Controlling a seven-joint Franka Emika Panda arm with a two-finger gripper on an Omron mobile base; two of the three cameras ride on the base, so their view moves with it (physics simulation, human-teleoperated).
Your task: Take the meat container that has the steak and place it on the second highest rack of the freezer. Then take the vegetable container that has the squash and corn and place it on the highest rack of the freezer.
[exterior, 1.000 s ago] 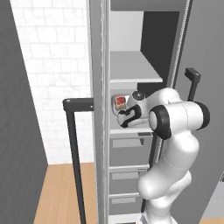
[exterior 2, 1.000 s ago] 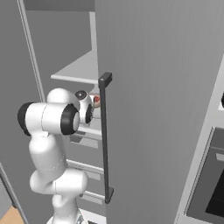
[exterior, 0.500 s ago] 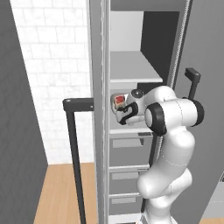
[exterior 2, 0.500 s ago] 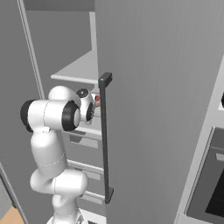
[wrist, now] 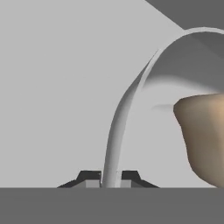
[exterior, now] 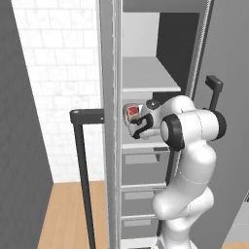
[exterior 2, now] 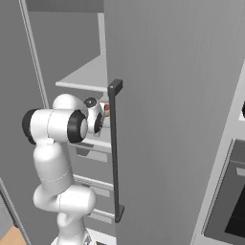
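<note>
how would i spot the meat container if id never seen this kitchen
Find the tall grey freezer standing open beside the white tiled wall, then the white arm reaching into it. The meat container is the small pale tray at the arm's tip, its thin rim pinched in the end effector, just below the broad white shelf. The red steak inside marks it out.

Inside the open freezer (exterior: pixel 160 44), a flat white highest rack (exterior: pixel 146 73) is seen with a bare top. Just below it, the second highest rack (exterior: pixel 141 145) is mostly hidden by the arm; whether the meat container (exterior: pixel 132 113) is resting on it can't be told. Grey drawers (exterior: pixel 138 194) are stacked underneath, above a wooden floor (exterior: pixel 63 214).
</note>
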